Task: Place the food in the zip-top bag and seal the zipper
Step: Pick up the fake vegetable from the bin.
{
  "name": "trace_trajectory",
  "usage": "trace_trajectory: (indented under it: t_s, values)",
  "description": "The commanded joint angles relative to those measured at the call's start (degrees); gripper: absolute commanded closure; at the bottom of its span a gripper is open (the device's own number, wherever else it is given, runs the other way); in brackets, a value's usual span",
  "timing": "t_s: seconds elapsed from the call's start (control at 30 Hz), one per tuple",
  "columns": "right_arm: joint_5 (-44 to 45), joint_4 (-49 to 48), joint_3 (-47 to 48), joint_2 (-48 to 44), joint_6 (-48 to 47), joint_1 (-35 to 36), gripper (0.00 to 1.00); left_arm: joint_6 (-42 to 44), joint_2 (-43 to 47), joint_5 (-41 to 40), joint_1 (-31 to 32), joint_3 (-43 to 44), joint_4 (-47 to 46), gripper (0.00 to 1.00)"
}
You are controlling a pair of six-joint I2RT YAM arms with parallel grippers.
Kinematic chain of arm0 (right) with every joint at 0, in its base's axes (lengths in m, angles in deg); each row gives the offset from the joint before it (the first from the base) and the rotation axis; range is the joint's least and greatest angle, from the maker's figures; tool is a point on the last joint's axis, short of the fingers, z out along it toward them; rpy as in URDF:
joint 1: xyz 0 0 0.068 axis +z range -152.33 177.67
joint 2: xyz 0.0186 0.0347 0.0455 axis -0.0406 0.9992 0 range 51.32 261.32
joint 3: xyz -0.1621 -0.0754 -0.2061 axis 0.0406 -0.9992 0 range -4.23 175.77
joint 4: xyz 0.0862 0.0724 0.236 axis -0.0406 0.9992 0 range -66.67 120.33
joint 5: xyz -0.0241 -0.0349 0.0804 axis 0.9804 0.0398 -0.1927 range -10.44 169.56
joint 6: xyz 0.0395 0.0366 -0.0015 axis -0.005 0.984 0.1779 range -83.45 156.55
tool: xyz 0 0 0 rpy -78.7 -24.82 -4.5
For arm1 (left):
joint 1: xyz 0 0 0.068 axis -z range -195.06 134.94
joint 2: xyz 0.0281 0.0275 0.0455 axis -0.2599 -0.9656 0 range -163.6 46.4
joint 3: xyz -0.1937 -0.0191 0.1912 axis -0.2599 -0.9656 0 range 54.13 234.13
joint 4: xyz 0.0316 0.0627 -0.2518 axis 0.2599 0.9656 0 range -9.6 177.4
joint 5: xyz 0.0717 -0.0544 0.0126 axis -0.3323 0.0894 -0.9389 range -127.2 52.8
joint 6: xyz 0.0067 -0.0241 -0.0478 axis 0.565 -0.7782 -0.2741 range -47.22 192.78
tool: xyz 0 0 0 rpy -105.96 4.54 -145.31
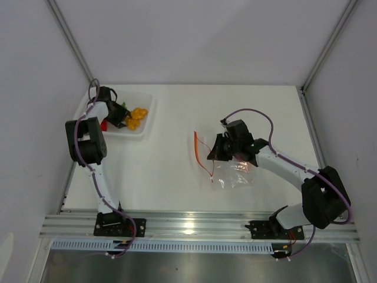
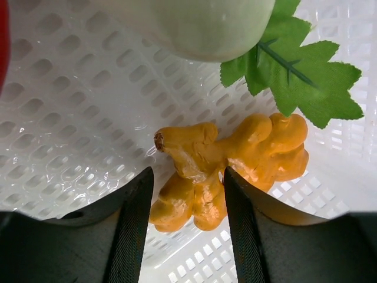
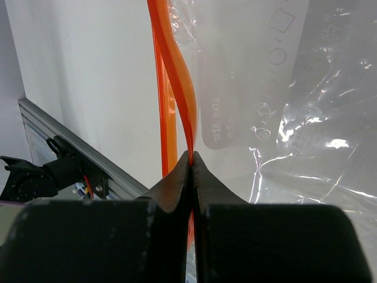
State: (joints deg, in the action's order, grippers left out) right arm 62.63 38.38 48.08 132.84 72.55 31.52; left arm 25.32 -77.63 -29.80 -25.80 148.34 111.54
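The orange-yellow food lies in the white slotted basket, below a white food with a green leaf; a red food shows at the left edge. My left gripper is open, its jaws on either side of the orange-yellow food's near lobes. From above it sits in the basket beside the orange-yellow food. My right gripper is shut on the orange-red zipper of the clear zip-top bag. The bag lies at mid-table, its mouth open to the left. The purple food is out of view.
The basket stands at the table's far left corner, close to the left wall. An aluminium rail runs along the near edge. White walls enclose the table on three sides.
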Motion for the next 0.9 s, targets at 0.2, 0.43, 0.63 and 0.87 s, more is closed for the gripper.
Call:
trace_trajectory:
  t_s: [0.2, 0.43, 0.63, 0.87]
  values:
    - [-0.3, -1.95, -0.63, -2.24, 1.08, 0.17, 1.0, 0.44, 5.11, 3.15, -0.42, -7.19, -2.83, 0.39]
    - [0.05, -1.6, -0.81, -2.41, 0.64, 0.26, 1.0, -0.26, 2.83, 4.12, -0.24, -3.6, -2.4, 0.34]
    - [-0.04, -2.13, -0.63, -1.63, 0.55, 0.17, 1.0, 0.0, 1.86, 7.19, -0.07, -3.5, -2.91, 0.43]
    - [-0.47, -2.48, -0.37, -1.45, 0.82, 0.17, 1.0, 2.2, 0.99, 10.0, 0.11, -3.87, -4.07, 0.55]
